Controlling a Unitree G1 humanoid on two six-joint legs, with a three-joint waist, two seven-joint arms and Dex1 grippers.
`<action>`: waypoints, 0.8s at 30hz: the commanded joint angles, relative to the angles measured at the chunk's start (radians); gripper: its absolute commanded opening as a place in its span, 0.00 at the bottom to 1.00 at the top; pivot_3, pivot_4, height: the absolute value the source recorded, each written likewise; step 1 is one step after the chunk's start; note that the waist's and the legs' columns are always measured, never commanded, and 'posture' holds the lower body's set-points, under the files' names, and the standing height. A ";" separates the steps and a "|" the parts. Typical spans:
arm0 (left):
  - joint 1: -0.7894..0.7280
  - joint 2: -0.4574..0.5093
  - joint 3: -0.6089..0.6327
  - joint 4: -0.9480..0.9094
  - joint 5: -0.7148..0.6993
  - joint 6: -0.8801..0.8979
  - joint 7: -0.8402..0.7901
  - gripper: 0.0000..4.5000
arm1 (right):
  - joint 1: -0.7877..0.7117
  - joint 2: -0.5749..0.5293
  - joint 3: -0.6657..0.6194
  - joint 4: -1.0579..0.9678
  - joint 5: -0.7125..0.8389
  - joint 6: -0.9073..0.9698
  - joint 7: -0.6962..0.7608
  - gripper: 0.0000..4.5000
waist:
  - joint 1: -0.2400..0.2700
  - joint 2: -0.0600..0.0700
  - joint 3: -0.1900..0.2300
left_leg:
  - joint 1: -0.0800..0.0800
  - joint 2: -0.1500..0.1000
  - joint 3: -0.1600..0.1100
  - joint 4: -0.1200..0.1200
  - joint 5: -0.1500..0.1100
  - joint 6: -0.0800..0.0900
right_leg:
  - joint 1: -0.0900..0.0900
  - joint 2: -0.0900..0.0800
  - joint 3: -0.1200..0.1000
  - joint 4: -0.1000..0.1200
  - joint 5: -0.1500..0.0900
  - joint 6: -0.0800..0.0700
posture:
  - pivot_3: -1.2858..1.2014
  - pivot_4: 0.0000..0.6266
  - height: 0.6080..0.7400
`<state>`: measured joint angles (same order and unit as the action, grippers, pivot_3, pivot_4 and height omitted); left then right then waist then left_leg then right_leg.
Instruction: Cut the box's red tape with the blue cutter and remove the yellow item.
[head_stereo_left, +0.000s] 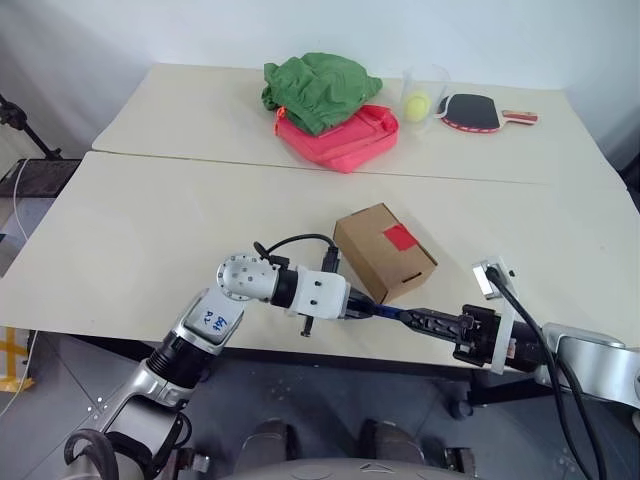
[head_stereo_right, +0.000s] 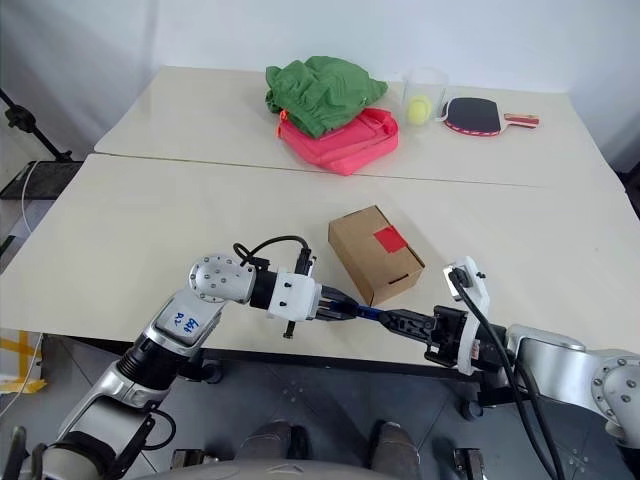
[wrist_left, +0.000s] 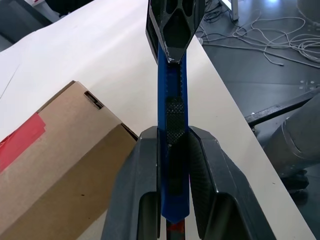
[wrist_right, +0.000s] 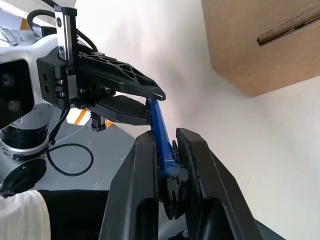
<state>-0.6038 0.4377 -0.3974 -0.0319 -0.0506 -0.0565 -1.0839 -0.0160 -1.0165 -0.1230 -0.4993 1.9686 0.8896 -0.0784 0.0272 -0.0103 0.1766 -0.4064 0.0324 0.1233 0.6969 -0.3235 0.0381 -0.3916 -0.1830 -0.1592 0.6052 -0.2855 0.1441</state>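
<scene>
The box (head_stereo_left: 384, 251) is a small brown cardboard one sitting closed near the table's front edge, with the red tape (head_stereo_left: 399, 237) square on its top face. The blue cutter (wrist_left: 172, 105) hangs level just inside that edge, right by the box.

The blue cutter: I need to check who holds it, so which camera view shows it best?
The left wrist view: the blue cutter runs lengthwise from the left gripper to the right gripper, both shut on it. The right wrist view shows a shorter stretch between both grippers; the eye views show a sliver near the box.
</scene>
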 joint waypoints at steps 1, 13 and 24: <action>-0.016 -0.009 0.022 -0.065 -0.045 0.019 -0.010 0.12 | 0.010 -0.010 -0.013 -0.001 0.003 0.019 0.030 0.06 | 0.000 0.000 0.000 | 0.000 0.000 0.000 0.000 0.000 0.000 | 0.000 0.000 0.000 0.000 0.000 0.000 | 0.52 0.24 1.00; -0.022 0.194 0.213 -0.017 -0.314 0.260 -0.228 0.63 | 0.302 -0.098 -0.457 -0.054 0.004 0.196 0.378 0.06 | 0.004 0.001 0.000 | 0.000 0.000 0.000 0.000 -0.001 0.001 | 0.000 0.000 0.000 0.000 0.000 0.000 | 0.52 0.24 1.00; 0.012 0.271 0.382 0.399 -0.281 0.166 -0.202 0.44 | 0.724 0.002 -1.232 0.006 -0.572 0.289 0.770 0.06 | 0.017 0.000 0.000 | -0.001 0.000 0.001 -0.002 -0.004 0.002 | -0.001 0.001 0.001 -0.005 0.000 0.001 | 0.52 0.24 1.00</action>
<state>-0.5844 0.7078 -0.0424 0.3741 -0.3272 0.1282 -1.2889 0.6988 -1.0237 -1.3025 -0.4836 1.4682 1.2207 0.6301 0.0443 -0.0100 0.1770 -0.4069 0.0325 0.1248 0.6938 -0.3273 0.0401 -0.3923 -0.1821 -0.1580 0.5995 -0.2849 0.1455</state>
